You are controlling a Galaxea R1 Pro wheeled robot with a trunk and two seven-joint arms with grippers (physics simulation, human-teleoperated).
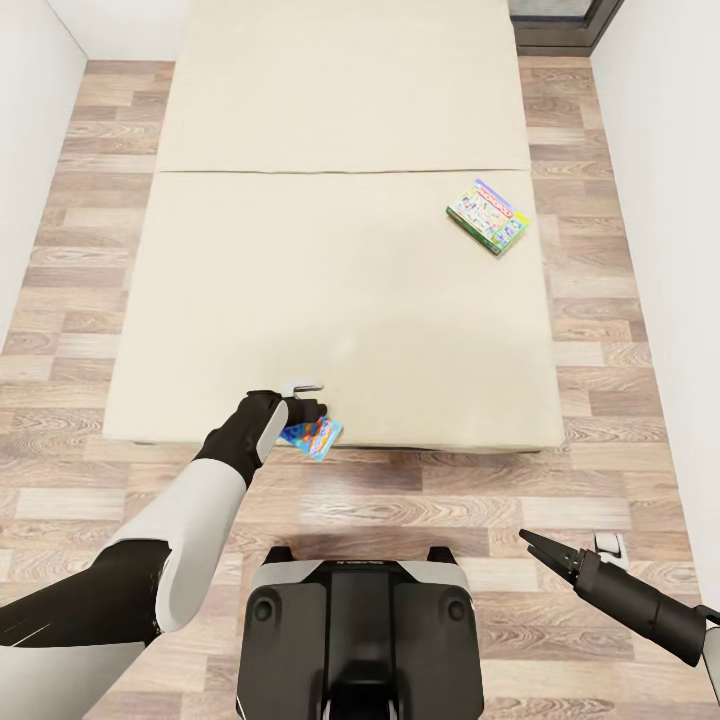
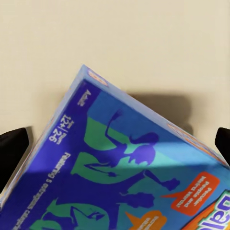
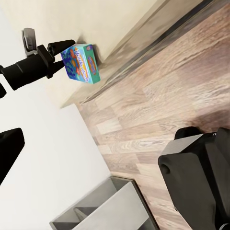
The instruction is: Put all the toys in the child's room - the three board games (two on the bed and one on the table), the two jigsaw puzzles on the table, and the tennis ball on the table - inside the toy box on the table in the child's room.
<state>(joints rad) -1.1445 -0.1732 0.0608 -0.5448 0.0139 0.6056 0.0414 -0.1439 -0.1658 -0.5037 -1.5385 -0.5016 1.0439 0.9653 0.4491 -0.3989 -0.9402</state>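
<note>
A blue board game box point(image 1: 313, 437) rests at the front edge of the beige bed point(image 1: 340, 290), with my left gripper point(image 1: 306, 412) open around it. In the left wrist view the box point(image 2: 120, 172) spans the gap between the black fingers point(image 2: 12, 153). The right wrist view shows the same box point(image 3: 81, 63) resting at the bed's edge. A second board game point(image 1: 487, 216), green and yellow, lies flat on the bed's right side. My right gripper point(image 1: 541, 548) hovers over the floor at the right, holding nothing, with one finger point(image 3: 10, 148) at the frame's edge.
Wood floor point(image 1: 620, 330) runs around the bed, with white walls on both sides. My dark base point(image 1: 360, 630) stands just in front of the bed. A dark window frame point(image 1: 560, 25) is at the far right. A grey open cabinet point(image 3: 96, 211) stands by the wall.
</note>
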